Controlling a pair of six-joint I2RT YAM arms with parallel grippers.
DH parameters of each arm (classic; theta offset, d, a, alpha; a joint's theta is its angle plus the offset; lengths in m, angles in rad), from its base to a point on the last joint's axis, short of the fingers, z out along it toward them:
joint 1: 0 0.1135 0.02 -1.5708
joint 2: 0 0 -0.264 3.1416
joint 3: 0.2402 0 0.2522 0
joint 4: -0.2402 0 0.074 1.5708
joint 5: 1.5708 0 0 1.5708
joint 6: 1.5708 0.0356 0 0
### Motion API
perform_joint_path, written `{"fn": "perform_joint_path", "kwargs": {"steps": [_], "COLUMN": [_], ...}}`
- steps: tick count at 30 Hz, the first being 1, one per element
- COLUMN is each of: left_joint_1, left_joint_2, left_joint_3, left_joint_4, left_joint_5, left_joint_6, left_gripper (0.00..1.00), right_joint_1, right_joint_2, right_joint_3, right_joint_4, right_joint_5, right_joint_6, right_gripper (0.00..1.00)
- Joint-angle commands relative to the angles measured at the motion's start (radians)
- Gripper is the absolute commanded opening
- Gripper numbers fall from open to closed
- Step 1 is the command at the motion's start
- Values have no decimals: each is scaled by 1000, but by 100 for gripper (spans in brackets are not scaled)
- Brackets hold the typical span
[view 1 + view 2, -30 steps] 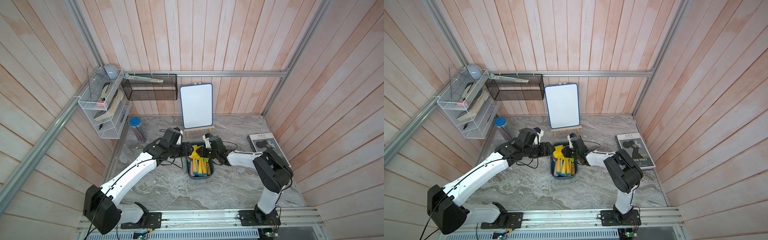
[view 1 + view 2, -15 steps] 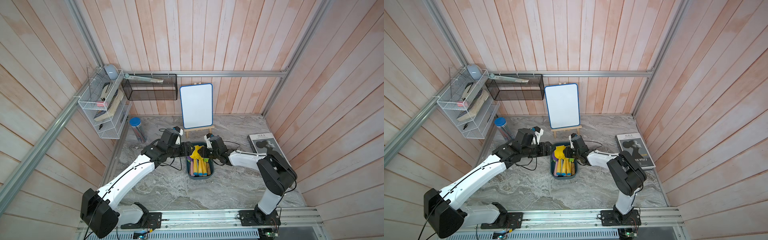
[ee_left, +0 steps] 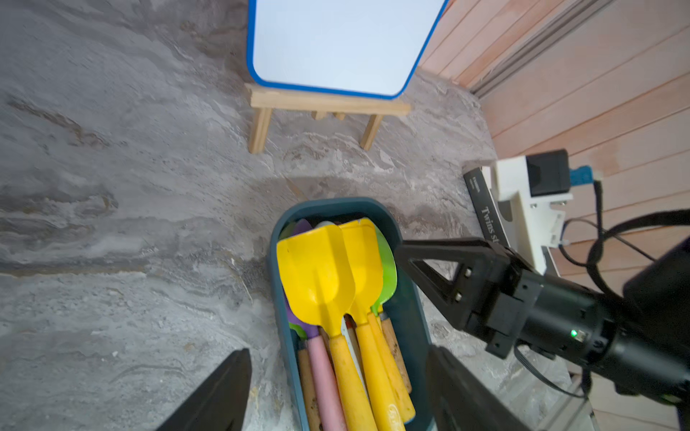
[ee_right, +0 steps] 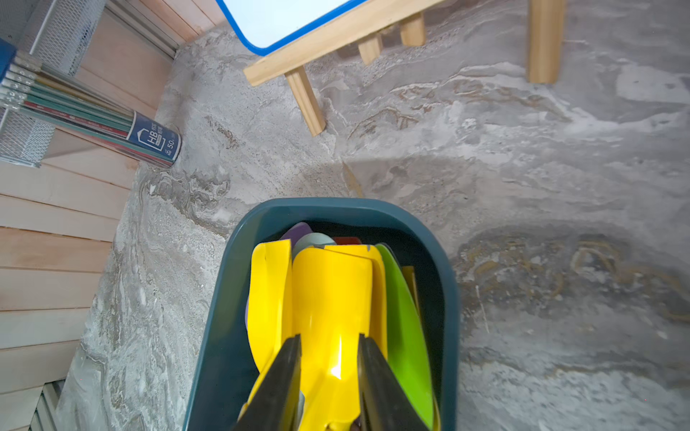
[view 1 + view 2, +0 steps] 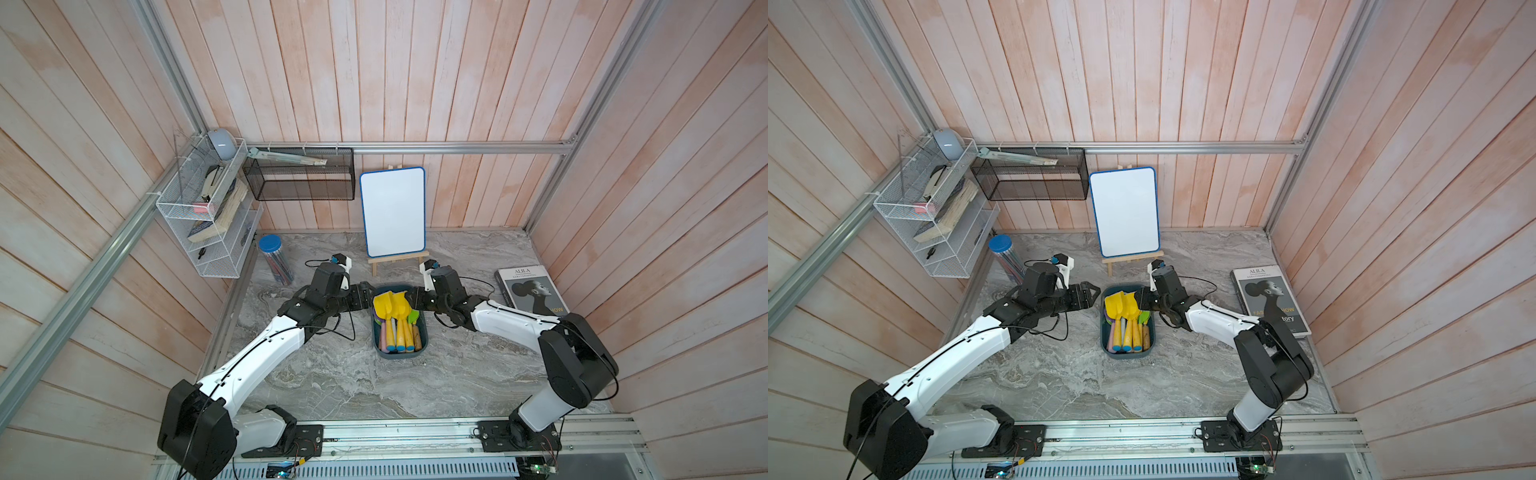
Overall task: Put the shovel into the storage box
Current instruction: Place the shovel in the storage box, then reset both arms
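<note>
Flanking shovel (image 4: 332, 298) in storage box (image 4: 227, 283) — right fingers (image 4: 280, 380), narrow; left fingers (image 3: 220, 395) wide, empty

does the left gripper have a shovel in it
No, the left gripper stands open and empty beside the storage box, where the yellow shovels lie.

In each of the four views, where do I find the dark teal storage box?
In a top view: storage box mid-table, in front of the whiteboard.
In a top view: the box, same place.
Left wrist: box before the easel.
Right wrist: box beneath the right pincer.
Shared landmark: the whiteboard, in all four.
</note>
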Motion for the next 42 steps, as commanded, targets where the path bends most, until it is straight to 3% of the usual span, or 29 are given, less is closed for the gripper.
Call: {"fn": "perform_joint_path", "kwargs": {"steps": [1,5,10,13,20,25,27,30,35,36,38,42], "left_joint_1": [59,174,329,374,383,396,406,430,486,492,517,529], "left_joint_2": [-57,-120,-141,-152,-193,-136,-77,54,389,380,308,312], "left_joint_3": [-58,-137,-208,-268,-539,-657,-709,-778,-853,-866,-835,-699], "left_joint_4": [123,222,369,495,904,1102,1230,1449,1953,1959,1784,1550], "left_joint_5": [-68,-107,-19,-4,-177,-272,-270,-230,-192,-177,-153,-63], "left_joint_6": [31,4,-41,8,232,451,513,544,521,515,484,505], "left_gripper": [82,100,100,100,100,100,100,100,100,100,100,100], "right_joint_1": [-40,-128,-247,-309,-429,-498,-531,-559,-575,-575,-575,-589], "right_joint_2": [-66,-153,-292,-377,-596,-707,-695,-622,-402,-368,-307,-172], "right_joint_3": [-35,-83,-162,-232,-526,-770,-836,-848,-884,-891,-870,-830], "right_joint_4": [-40,-79,-97,-58,304,665,799,851,1155,1222,1270,1326], "right_joint_5": [33,56,164,254,379,327,281,273,229,209,174,149], "right_joint_6": [-35,-96,-243,-333,-538,-555,-538,-533,-539,-543,-594,-622], "right_gripper": [32,32,31,31,30,35,36,35,35,35,33,33]}}
